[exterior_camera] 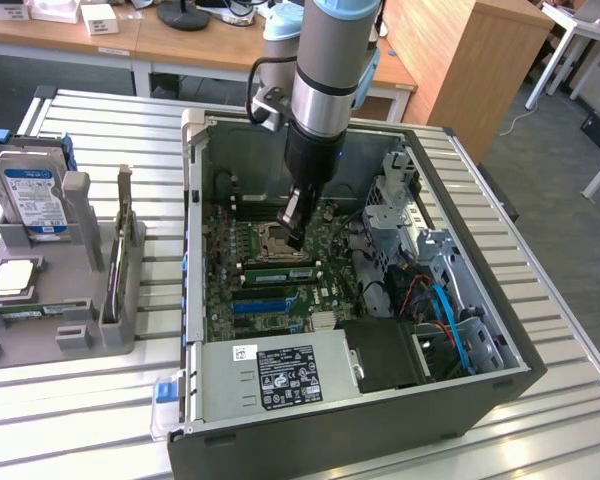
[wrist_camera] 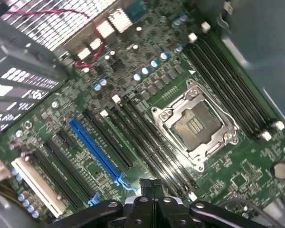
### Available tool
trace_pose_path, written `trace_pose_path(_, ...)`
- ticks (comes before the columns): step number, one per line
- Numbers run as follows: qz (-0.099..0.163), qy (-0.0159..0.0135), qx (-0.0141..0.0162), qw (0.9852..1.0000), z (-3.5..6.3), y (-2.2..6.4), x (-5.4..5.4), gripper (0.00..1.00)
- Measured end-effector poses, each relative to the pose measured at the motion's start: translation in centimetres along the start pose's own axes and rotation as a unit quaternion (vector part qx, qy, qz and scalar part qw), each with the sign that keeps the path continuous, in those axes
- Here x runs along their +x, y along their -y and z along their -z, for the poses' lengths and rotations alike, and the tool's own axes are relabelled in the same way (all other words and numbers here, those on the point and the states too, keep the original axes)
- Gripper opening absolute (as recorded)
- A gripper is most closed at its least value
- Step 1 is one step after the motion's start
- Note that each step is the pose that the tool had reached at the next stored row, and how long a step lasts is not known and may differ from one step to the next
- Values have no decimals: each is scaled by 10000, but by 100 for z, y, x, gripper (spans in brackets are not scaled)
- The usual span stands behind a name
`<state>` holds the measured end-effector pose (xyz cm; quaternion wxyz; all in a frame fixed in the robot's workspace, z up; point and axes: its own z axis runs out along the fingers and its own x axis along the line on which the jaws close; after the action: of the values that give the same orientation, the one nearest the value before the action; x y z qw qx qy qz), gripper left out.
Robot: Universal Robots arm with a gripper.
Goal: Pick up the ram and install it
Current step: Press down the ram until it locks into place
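The black two-fingered hand (exterior_camera: 296, 236) is pinched right shut, low inside the open dark-grey metal PC case (exterior_camera: 500, 345), with its tips over the memory slots next to the square silver CPU socket (exterior_camera: 277, 238). We can't tell whether anything is between the tips.

The ram (exterior_camera: 275, 269), a long, thin green circuit-board stick with dark chips, looks to be standing in a slot just beside the hand. We can't say whether it's fully seated.

What worries us:
- **Uneven seating:** pressing off-centre could tip the stick so that one end clicks in and the other rides up.
- **Pressing on the wrong thing:** the green motherboard (wrist_camera: 237, 166) is crowded with little shiny capacitors, and the socket frame is bare metal. A sideways slip would put hard fingertips on fragile parts.
- **Snagging:** the loose black cables (exterior_camera: 352, 225) are close to the arm.

Well apart on the ribbed aluminium tabletop (exterior_camera: 100, 400), the matte grey plastic tray (exterior_camera: 120, 330) holds the silver hard drive with a blue-white label (exterior_camera: 35, 200).
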<state>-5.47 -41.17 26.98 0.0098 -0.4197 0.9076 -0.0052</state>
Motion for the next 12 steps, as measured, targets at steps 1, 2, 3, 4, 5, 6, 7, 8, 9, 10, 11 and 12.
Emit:
trace_pose_path(1, -79, -1, 1, 10000, 0, 0, 0, 11)
trace_pose_path(2, -154, -3, 2, 9999, 0, 0, 0, 11)
trace_pose_path(3, -231, -4, 3, 9997, 0, 0, 0, 11)
trace_pose_path(4, -306, -6, 4, 9995, 0, 0, 0, 11)
trace_pose_path(5, -387, -7, 5, 9992, 0, 0, 0, 11)
trace_pose_path(6, -462, -8, 6, 9989, 0, 0, 0, 11)
trace_pose_path(7, -536, -9, 7, 9986, 0, 0, 0, 11)
trace_pose_path(8, -610, -11, 8, 9981, 0, 0, 0, 11)
trace_pose_path(9, -685, -12, 10, 9976, 0, 0, 0, 11)
trace_pose_path(10, -759, -13, 10, 9971, 0, 0, 0, 11)
trace_pose_path(11, -837, -15, 11, 9965, 0, 0, 0, 11)
trace_pose_path(12, -911, -16, 13, 9958, 0, 0, 0, 11)
